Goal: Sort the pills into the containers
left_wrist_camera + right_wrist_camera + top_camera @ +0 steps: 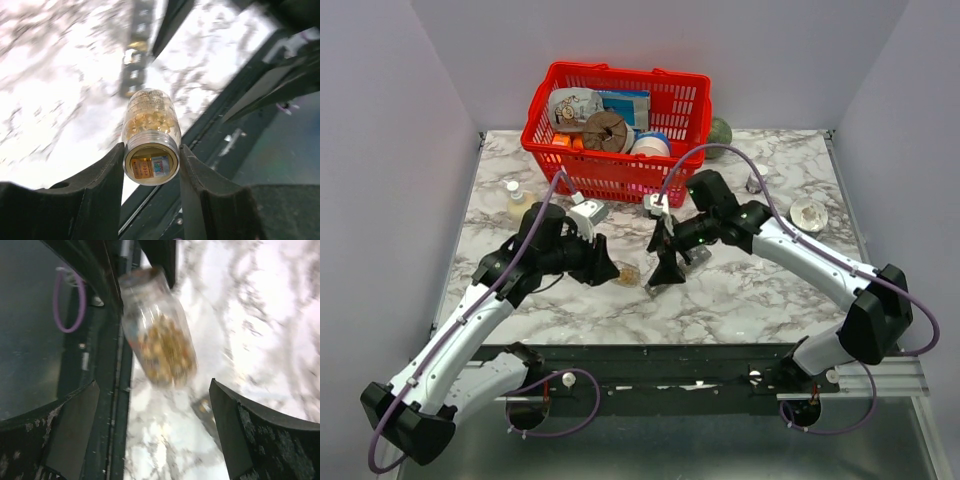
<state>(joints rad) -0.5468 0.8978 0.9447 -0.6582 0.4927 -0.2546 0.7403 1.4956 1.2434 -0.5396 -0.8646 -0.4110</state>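
Though blurred, seemingly dark narrow containers point(132, 75).

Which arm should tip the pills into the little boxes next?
Probably left: the left tool grips the pill bottle, aimed toward the grey box strip. The right tool is open, holding nothing.

The table point(750, 300) is white marble veined in grey, and the basket point(605, 172) at its 12 o'clock edge is red mesh. The clear bottle point(150, 137) holds pale golden pills point(149, 121) and bears an orange and blue label point(150, 167), the containers strip point(134, 55) is dark grey, and the cable point(720, 148) is purple.
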